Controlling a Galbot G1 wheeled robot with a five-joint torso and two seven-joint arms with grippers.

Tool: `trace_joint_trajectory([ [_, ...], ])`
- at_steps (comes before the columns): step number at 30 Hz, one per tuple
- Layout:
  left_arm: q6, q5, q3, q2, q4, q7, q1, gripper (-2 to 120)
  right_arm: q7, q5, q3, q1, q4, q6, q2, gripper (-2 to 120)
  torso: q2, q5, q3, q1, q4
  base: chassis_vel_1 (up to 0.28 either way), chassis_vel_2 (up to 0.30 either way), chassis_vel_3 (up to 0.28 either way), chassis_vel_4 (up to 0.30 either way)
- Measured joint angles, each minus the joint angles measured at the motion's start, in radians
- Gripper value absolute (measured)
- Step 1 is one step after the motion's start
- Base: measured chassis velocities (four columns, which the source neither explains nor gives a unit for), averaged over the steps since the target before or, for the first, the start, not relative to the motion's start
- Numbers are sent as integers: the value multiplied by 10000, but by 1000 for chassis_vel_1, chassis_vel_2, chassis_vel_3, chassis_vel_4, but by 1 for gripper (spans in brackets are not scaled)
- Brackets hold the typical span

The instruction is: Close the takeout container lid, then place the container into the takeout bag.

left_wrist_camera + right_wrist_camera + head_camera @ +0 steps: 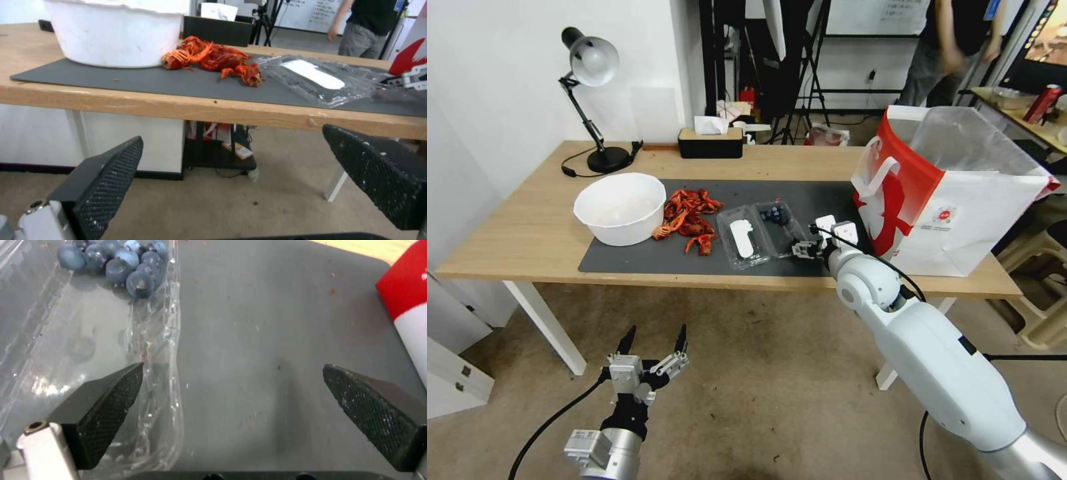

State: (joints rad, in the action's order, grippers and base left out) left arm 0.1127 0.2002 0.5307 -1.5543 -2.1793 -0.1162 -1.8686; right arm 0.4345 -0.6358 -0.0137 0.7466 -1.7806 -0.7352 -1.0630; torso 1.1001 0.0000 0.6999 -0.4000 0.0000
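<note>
Two arms frame a wooden table (527, 233) carrying a dark mat (647, 257), with the takeout bag (954, 200) (white paper, red side, translucent liner) standing upright at the mat's right end, its mouth open. Left on the mat sits a round white bowl (620, 207), and just beside it lies a heap of red crayfish shells (688, 220). Between the shells and the bag, the takeout container (777, 227) lies spread open and flat on the mat, a cluster of blueberries (120, 260) gathered at its far end. Its lid (740, 237), label up, is folded out to the left, toward the shells. The right gripper (806, 250) is down at the mat by the container's near right corner, jaws spread wide; one finger (104, 406) rests over the clear plastic rim while the other hangs above bare mat near the bag. The left gripper (652, 343) hangs low in front of the table over the floor, well apart from the task's things, its jaws likewise wide and holding nothing.
</note>
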Motion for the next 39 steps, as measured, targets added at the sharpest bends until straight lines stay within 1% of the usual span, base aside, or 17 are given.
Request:
trace_joint_trajectory([
  [10,105,-104,-87,-49,40,13,-9,100,281,-3,-102,555,-552,7,309,100,0,-1,0,0,1,0,0,0,0],
  [24,219,-223,-156,-123,29,-2,-107,100,621,-225,-301,1121,-1058,21,298,100,0,0,0,1,0,0,0,0,0],
  [39,388,-378,-234,-246,100,-75,-194,100,1382,-1113,-299,1090,-1416,-23,153,100,-2,0,2,-1,0,0,0,0,0],
])
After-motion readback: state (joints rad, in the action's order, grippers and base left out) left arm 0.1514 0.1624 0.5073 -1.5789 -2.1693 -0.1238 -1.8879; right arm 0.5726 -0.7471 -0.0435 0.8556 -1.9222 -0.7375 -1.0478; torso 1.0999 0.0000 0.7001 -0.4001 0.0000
